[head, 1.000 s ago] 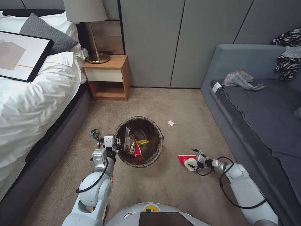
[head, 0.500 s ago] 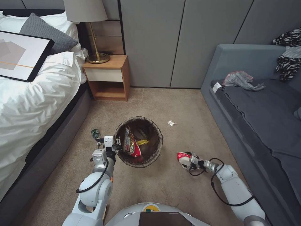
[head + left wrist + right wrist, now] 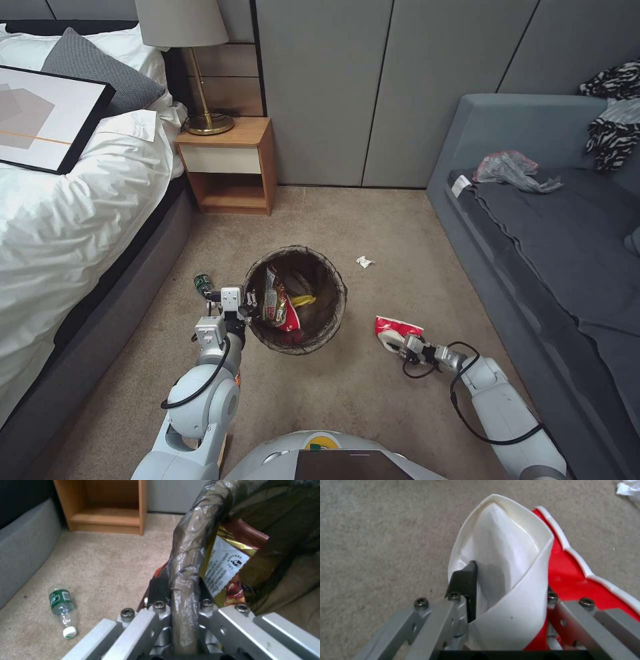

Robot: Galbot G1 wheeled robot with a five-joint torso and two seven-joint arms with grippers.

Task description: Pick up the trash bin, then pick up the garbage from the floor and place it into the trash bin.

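The trash bin point(image 3: 341, 299), lined with a dark brown bag, stands on the carpet with snack wrappers point(image 3: 277, 308) inside. My left gripper point(image 3: 245, 308) is shut on the bin's near-left rim point(image 3: 186, 562), one finger on each side of it. My right gripper point(image 3: 403, 343) is closing on a flattened red-and-white paper cup point(image 3: 395, 329), low over the floor to the right of the bin. One fingertip point(image 3: 465, 580) sits inside the cup point(image 3: 506, 555). A green bottle point(image 3: 202, 283) lies left of the bin, also in the left wrist view point(image 3: 61, 605). Crumpled white paper point(image 3: 364, 262) lies to the right of the bin.
A bed point(image 3: 73, 220) runs along the left and a grey sofa point(image 3: 553, 253) along the right. A wooden nightstand point(image 3: 230, 167) with a lamp stands against the back wall. Open carpet lies between the bin and the sofa.
My right arm has lowered toward the floor, and its open gripper has begun closing on the paper cup. The left arm and the bin have stayed still.
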